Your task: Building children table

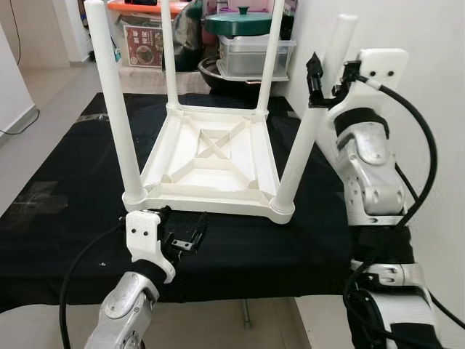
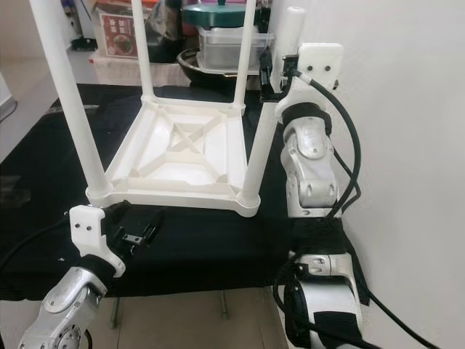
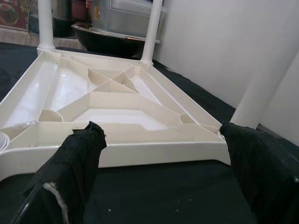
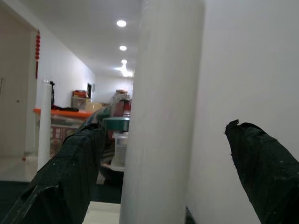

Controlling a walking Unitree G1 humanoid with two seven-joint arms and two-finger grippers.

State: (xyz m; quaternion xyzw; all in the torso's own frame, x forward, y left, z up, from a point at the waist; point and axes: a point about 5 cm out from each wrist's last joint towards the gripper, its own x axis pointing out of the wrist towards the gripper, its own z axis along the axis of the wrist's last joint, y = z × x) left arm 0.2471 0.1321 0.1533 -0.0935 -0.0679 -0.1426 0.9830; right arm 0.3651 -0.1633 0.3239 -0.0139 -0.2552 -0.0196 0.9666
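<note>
A white plastic children's table lies upside down on a black cloth, with its legs pointing up. My right gripper is raised at the upper part of the near-right leg. In the right wrist view that leg stands between the spread fingers, with a gap on one side, so the gripper is open around it. My left gripper hovers low over the cloth just in front of the table's near rim. Its fingers are wide apart and hold nothing.
A white wall runs close along the right side. Behind the table stand a clear lidded box under a green-lidded pot, and a dark bowl. The cloth's front edge is near me. Bare floor lies at the left.
</note>
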